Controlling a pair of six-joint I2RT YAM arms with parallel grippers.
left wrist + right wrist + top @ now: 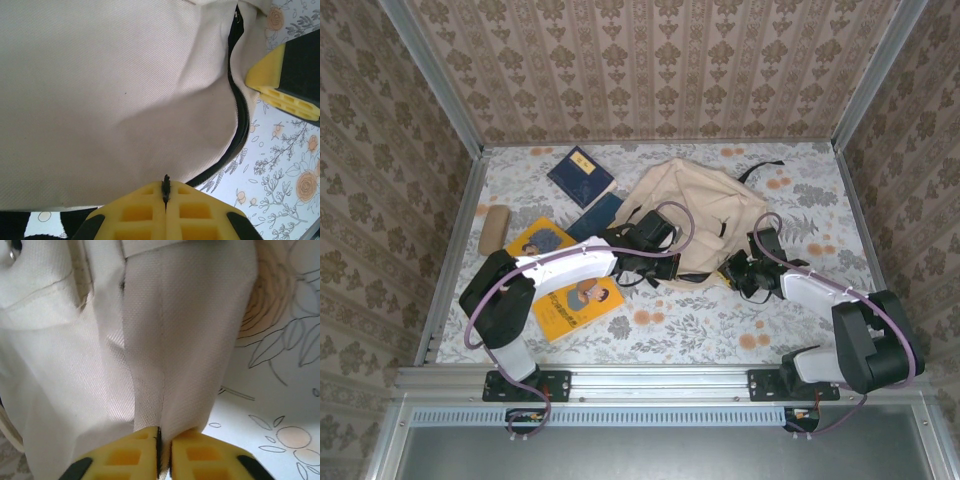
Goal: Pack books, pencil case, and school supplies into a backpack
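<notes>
Cream backpack [695, 215] lies slumped and creased (black zip [240, 115] curving along its edge); left gripper [165, 194] pinches that zip, right gripper [159, 440] clamps its fabric.

left arm [565, 265], right arm [815, 290]: white links, black joints; lilac cables [468, 330]; yellow waffle-ribbed gripper fingers [135, 212].

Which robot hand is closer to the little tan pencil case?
Left. The left gripper pinches the backpack's left side, nearer the pencil case; the right gripper pinches its right side.
</notes>
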